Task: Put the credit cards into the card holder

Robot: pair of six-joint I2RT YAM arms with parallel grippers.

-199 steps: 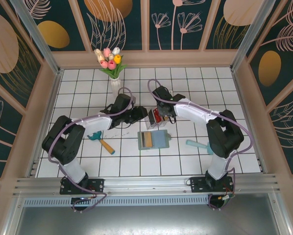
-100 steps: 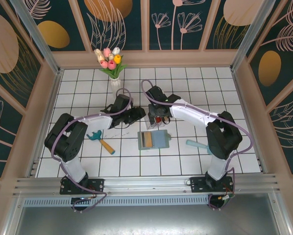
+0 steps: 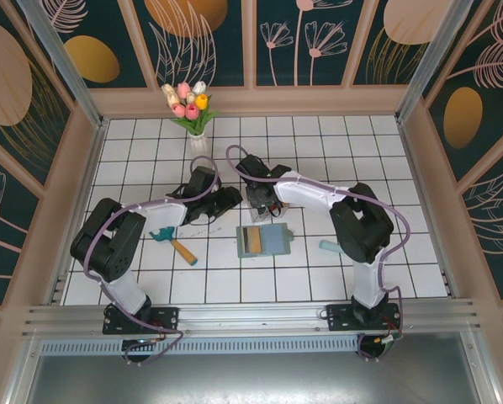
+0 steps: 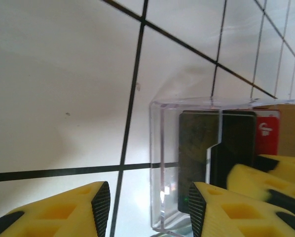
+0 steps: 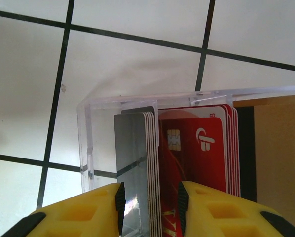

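Many credit cards [image 5: 192, 148] stand on edge inside a clear box [image 5: 100, 116], packed close like books on a shelf. The grey ones fill one side of the box, the red ones are in the middle, and black and tan ones fill the other. The card holder [image 3: 272, 241] lies flat on the white tiles, just on the near side of the box, towards my bases.

I think I am at the step of picking a card out of the box. My right gripper [image 5: 151, 197] is right at the box. Its yellow fingers [image 5: 88, 217] stand a little way apart, one on each side of the grey cards' edges. I cannot tell if they press on the cards yet or only sit around them. My left gripper [image 4: 148, 197] is at one corner of the box. Its fingers are apart, bare tile shows between one finger and the box wall, and it holds nothing.

Next I need to pinch just one card, or a thin few, and pull it straight out of the box. The cards are thin and sit tight together, so extra ones may come along. My left gripper may need to keep the box from sliding. Then the card goes to the holder beside the box and slides into a pocket.

The front red card has a gold chip and a white curly mark, like a logo. A tiny sign sits by its top corner, too small to read. I see no words I can read.
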